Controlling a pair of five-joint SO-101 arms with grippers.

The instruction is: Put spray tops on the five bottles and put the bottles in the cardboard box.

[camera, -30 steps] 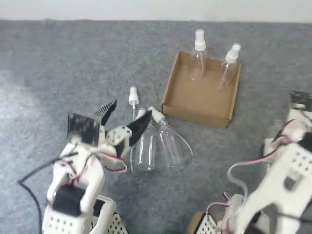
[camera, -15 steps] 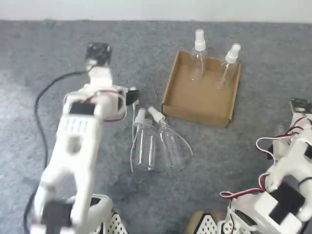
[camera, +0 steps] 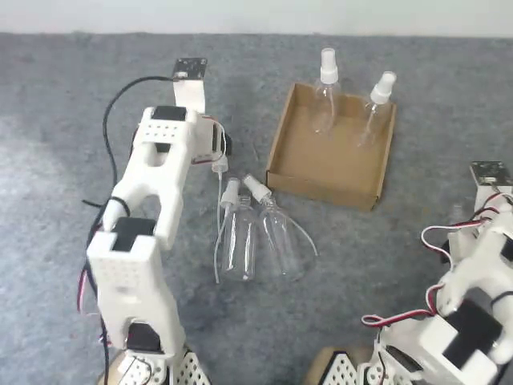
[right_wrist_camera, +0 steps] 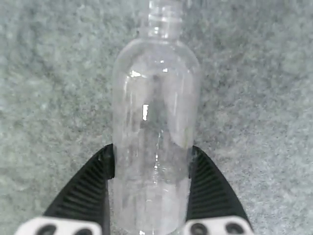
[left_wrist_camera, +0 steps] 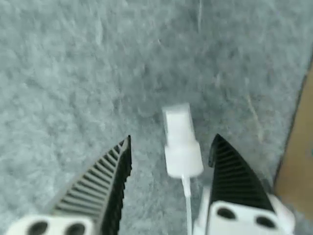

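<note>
cardboard box sits right of centre, with 2 standing bottles at its far side. 2 lying bottles are side by side on the carpet, front-left of the cardboard box. loose spray top lies just behind them, between the spread fingers of the left gripper. uncapped bottle is far right, clamped in the right gripper.

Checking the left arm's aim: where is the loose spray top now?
The loose spray top lies inside the open left end effector, beside the two lying bottles and, in the high view, left of the cardboard box.
</note>
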